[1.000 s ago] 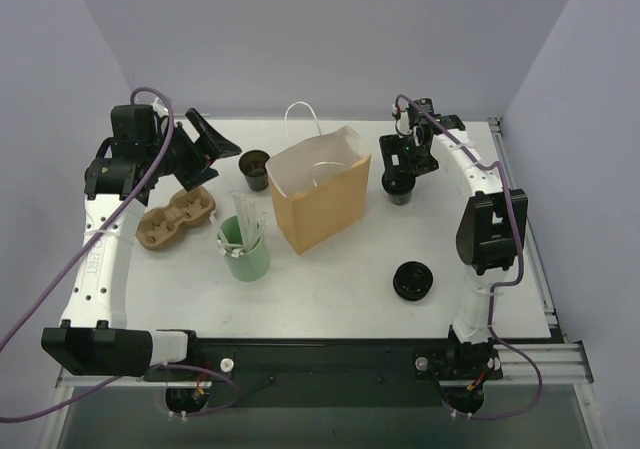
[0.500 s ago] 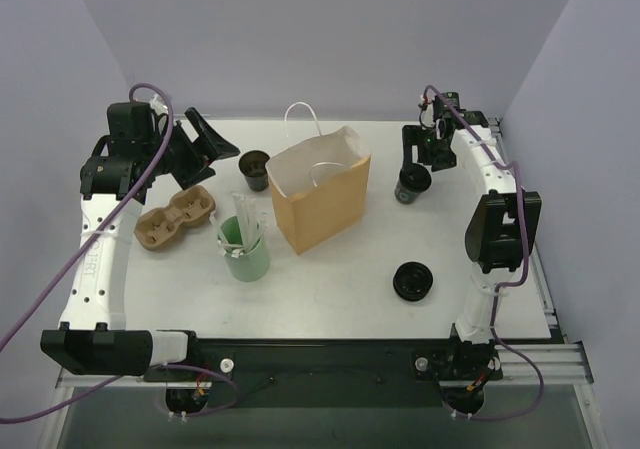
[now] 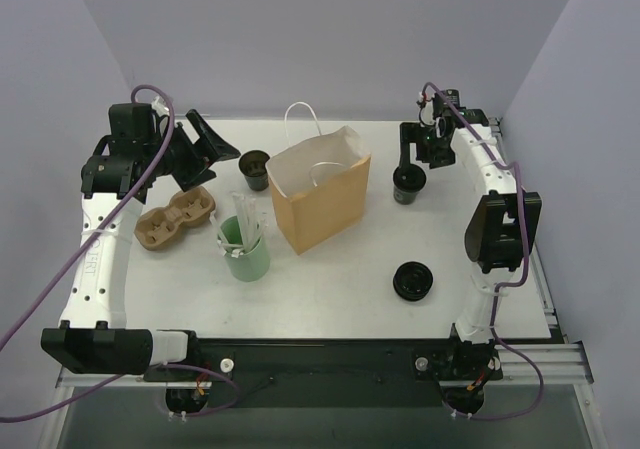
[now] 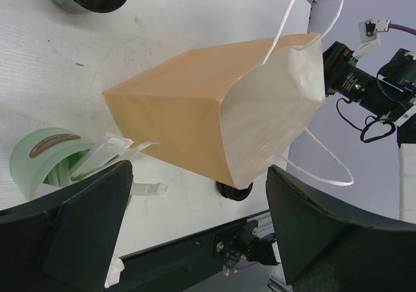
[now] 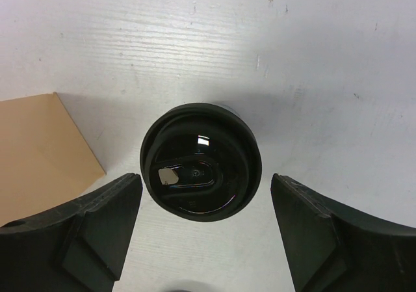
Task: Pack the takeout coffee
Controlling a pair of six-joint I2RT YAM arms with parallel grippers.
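At the middle of the worktop (image 3: 340,299) stands the bag (image 3: 320,194), mouth up. Just right of it, toward the far right corner, the cup (image 3: 406,184) sits upright straight below our right tool (image 5: 205,181), spread wide and empty, with room either side. The left tool (image 3: 208,147), also gaping and empty, is well apart.

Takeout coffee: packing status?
Done: nothing packed. The takeout coffee stands on the table, right of the paper bag, whose mouth is open.
In hand: the right gripper hovers over the cup, open, with a finger on either side and gaps between, so no grip. The left gripper is open and faces the bag.
Left: grasp, lift, lower into the bag.
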